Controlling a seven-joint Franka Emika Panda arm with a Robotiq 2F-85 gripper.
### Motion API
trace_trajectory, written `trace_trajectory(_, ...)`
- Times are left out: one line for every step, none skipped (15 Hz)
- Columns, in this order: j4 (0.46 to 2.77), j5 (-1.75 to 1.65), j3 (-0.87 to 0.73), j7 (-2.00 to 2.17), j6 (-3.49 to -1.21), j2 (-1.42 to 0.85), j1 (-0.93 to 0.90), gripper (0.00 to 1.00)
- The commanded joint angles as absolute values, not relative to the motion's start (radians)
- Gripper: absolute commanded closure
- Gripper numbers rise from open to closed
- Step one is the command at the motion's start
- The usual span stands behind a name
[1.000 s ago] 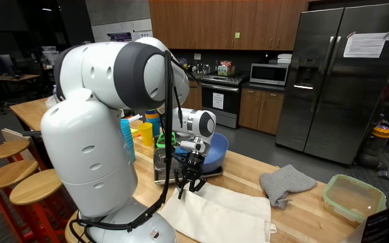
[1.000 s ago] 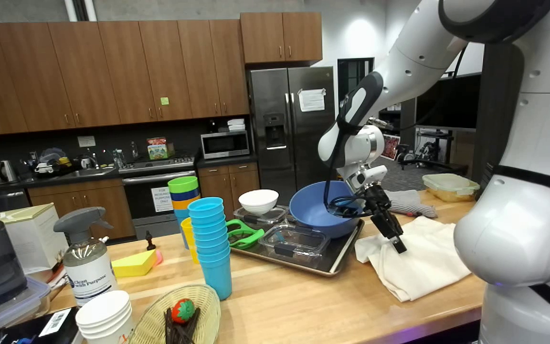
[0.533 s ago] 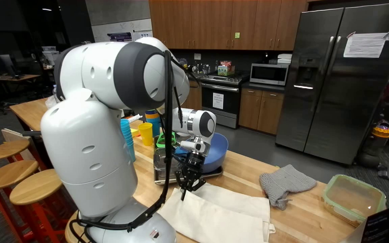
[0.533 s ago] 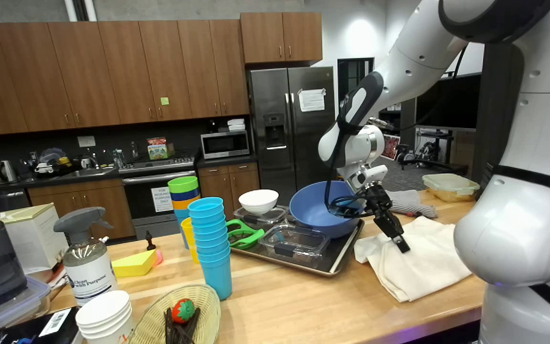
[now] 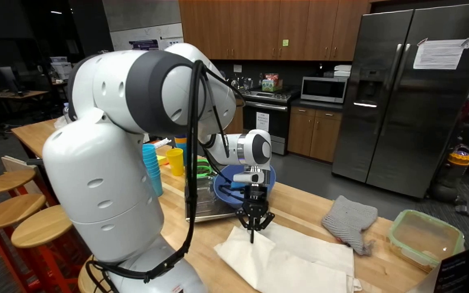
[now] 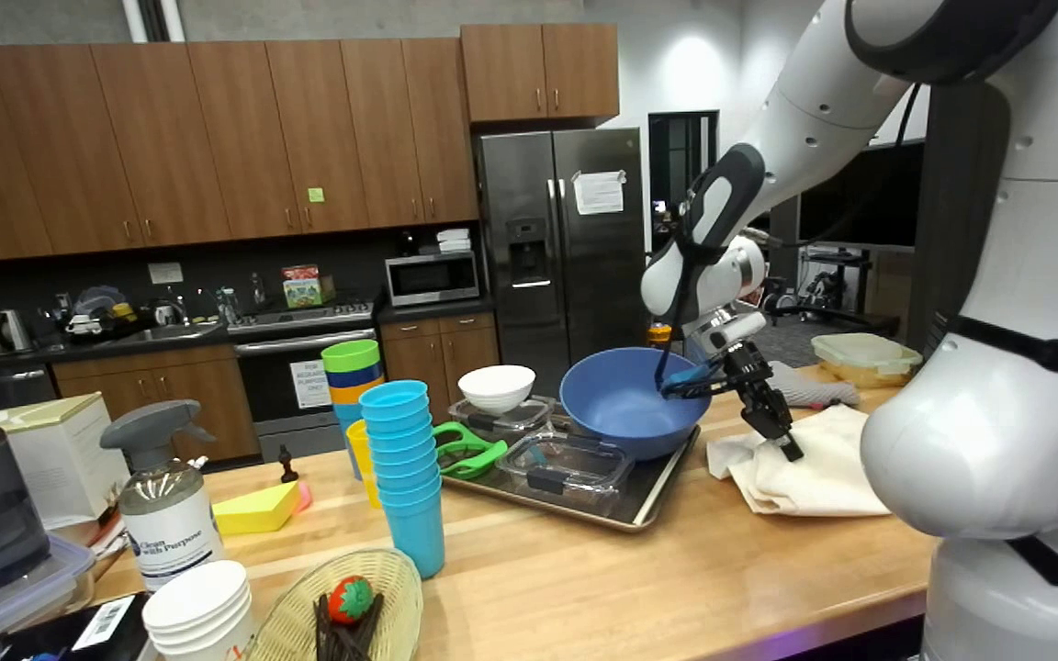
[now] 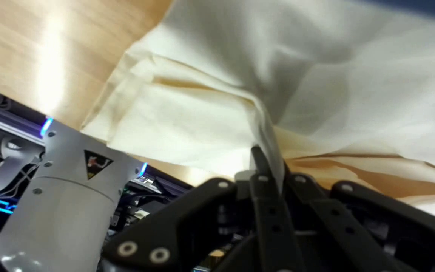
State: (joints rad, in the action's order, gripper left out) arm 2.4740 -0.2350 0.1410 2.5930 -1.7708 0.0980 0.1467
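A cream cloth (image 5: 299, 264) lies folded and rumpled on the wooden table, and it also shows in the other exterior view (image 6: 827, 477). My black gripper (image 5: 252, 238) points down at its far-left part, its fingertips at the cloth. In the wrist view the gripper (image 7: 272, 162) is shut on a raised fold of the cloth (image 7: 187, 117), pinched between the fingers. The fold runs up from the fingertips and most of the cloth still rests on the table. The far fingertip is partly hidden behind the fold.
A blue bowl (image 6: 625, 413) stands on a metal tray (image 6: 669, 479) beside the gripper, with clear containers (image 6: 566, 464). A grey knit cloth (image 5: 352, 224) and a green-rimmed container (image 5: 426, 240) lie further along the table. Stacked blue cups (image 6: 410, 477) stand nearer the basket (image 6: 400, 588).
My gripper has moved away from the tray and the table's near edge, dragging the cream cloth with it. The grey knit cloth has shifted and changed shape.
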Motion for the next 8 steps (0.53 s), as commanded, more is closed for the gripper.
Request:
trace_trajectory(2.531,-0.309,0.223,2.631,-1.860,0.190,0.302,0.99)
trace_trajectory(2.528,-0.308,0.233,2.661,-1.874,0.176,0.304,0.99)
trace_trajectory(2.539,-0.306,0.282,2.637,-1.870,0.206,0.378,0.99)
trace_trajectory(2.543,-0.297,0.338,2.624,-1.881,0.215,0.449,0.99)
trace_trajectory(2.554,-0.273,0.375,2.641,-1.869,0.241,0.471,0.99)
trace_trajectory(2.565,-0.251,0.411,2.649,-1.872,0.256,0.508,0.99)
trace_trajectory(2.571,-0.227,0.468,2.639,-1.874,0.272,0.576,0.99)
trace_trajectory(2.577,-0.193,0.536,2.631,-1.873,0.291,0.640,0.99)
